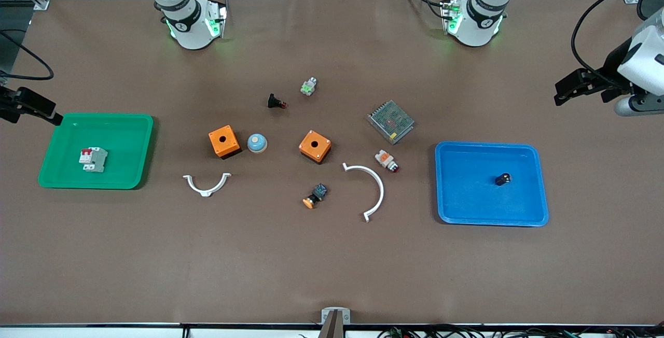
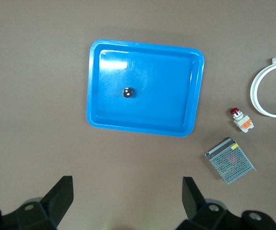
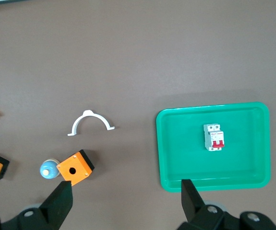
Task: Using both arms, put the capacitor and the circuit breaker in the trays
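Observation:
The capacitor (image 1: pixel 502 178), a tiny black cylinder with a silvery top, lies in the blue tray (image 1: pixel 456 208) toward the left arm's end of the table; it also shows in the left wrist view (image 2: pixel 127 92). The white-grey circuit breaker (image 1: pixel 93 159) with a red switch lies in the green tray (image 1: pixel 62 172) toward the right arm's end; it also shows in the right wrist view (image 3: pixel 213 137). My left gripper (image 1: pixel 561 94) is open and empty, raised over bare table beside the blue tray (image 2: pixel 142 129). My right gripper (image 1: pixel 52 115) is open and empty, raised beside the green tray's (image 3: pixel 176 177) corner.
Between the trays lie two orange boxes (image 1: pixel 224 141) (image 1: pixel 315 146), a blue-white dome (image 1: pixel 257 143), a black push-button (image 1: pixel 276 102), a green-white part (image 1: pixel 308 87), a metal mesh box (image 1: pixel 390 121), an indicator lamp (image 1: pixel 386 160), an orange-capped switch (image 1: pixel 315 196) and two white curved clamps (image 1: pixel 206 185) (image 1: pixel 371 190).

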{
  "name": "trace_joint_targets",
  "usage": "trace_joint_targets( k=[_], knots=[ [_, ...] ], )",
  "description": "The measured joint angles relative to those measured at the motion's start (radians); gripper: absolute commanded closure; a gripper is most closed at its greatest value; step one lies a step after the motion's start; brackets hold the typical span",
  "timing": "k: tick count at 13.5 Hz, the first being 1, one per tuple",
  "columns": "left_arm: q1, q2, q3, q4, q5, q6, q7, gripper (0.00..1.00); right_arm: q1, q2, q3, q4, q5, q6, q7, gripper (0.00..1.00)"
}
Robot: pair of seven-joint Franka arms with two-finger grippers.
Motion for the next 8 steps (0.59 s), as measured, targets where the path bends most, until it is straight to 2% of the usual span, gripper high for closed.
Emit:
trace_joint_targets(
  k=[8],
  knots=[
    [0.000,-0.006,-0.005,0.018,0.014,-0.013,0.014,0.00,-0.005,0.000,-0.002,0.003,0.004,-0.001,0.000,0.00]
  ],
)
